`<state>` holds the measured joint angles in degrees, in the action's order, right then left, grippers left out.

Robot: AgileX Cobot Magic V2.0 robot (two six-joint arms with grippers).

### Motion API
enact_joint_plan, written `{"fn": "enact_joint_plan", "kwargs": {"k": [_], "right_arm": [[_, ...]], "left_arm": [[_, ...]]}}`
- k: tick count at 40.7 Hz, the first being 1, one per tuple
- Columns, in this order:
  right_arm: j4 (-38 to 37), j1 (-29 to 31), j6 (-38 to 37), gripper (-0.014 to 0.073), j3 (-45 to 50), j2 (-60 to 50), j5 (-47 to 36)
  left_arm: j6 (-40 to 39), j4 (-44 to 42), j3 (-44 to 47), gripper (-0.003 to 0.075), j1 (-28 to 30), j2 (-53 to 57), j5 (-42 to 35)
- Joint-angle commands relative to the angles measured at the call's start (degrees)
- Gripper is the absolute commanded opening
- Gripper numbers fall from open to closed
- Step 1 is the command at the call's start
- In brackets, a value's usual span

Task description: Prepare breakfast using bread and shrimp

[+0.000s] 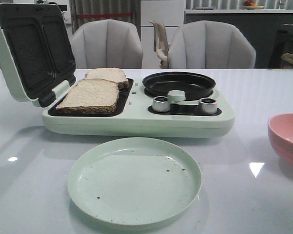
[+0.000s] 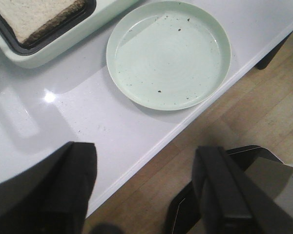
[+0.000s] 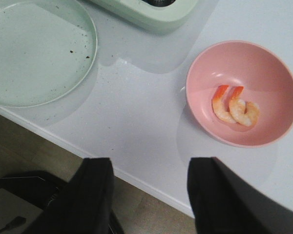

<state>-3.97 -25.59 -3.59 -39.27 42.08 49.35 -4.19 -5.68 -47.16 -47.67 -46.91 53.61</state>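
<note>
1. Bread point(image 1: 90, 95) lies as two overlapping slices in the maker's point(image 1: 136, 122) left tray; your left gripper point(image 2: 144, 190) hangs open and empty at the table edge.
2. Plate point(image 1: 135, 180) sits between the arms, bare.
3. Shrimp point(image 3: 235, 106) lie curled in the pink bowl point(image 3: 244, 58), just ahead of your open, empty right gripper point(image 3: 149, 195), which I judge the nearer arm.
</note>
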Motion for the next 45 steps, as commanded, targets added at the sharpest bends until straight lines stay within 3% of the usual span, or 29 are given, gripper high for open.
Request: {"fn": "enact_joint_plan", "kwargs": {"k": [1,9,17,22,25,29,37,45], "right_arm": [[-0.9,0.2,-0.1,0.0463,-1.3,-1.7,-2.5],[-0.9,0.2,-0.1,0.0463,-1.3,-1.9,-2.5],[-0.9,0.2,-0.1,0.0463,-1.3,-1.9,-2.5],[-0.9,0.2,-0.1,0.0463,-1.3,-1.9,-2.5],[-0.9,0.2,-0.1,0.0463,-1.3,-1.9,-2.5],[-0.9,0.2,-0.1,0.0463,-1.3,-1.9,-2.5],[-0.9,0.2,-0.1,0.0463,-1.3,-1.9,-2.5],[-0.9,0.2,-0.1,0.0463,-1.3,-1.9,-2.5]], "left_arm": [[-0.1,-0.5,-1.8,0.0372,-0.3,0.1,-2.9],[-2.4,-4.5,-1.9,0.0092,-0.3,-0.3,-2.2],[-10.3,-17.2,-4.0,0.0101,2.3,-6.2,3.6],[-10.7,-21.6,-8.3,0.0104,10.9,-13.4,10.7],[-8.9,-21.4,-11.1,0.0104,17.6,-17.3,10.7],[-4.6,-17.3,-14.9,0.0105,28.4,-21.6,8.1],[12.6,8.1,-25.2,0.0105,48.9,-31.6,3.6],[18.7,25.0,-35.6,0.0105,58.5,-41.1,2.7]]}}
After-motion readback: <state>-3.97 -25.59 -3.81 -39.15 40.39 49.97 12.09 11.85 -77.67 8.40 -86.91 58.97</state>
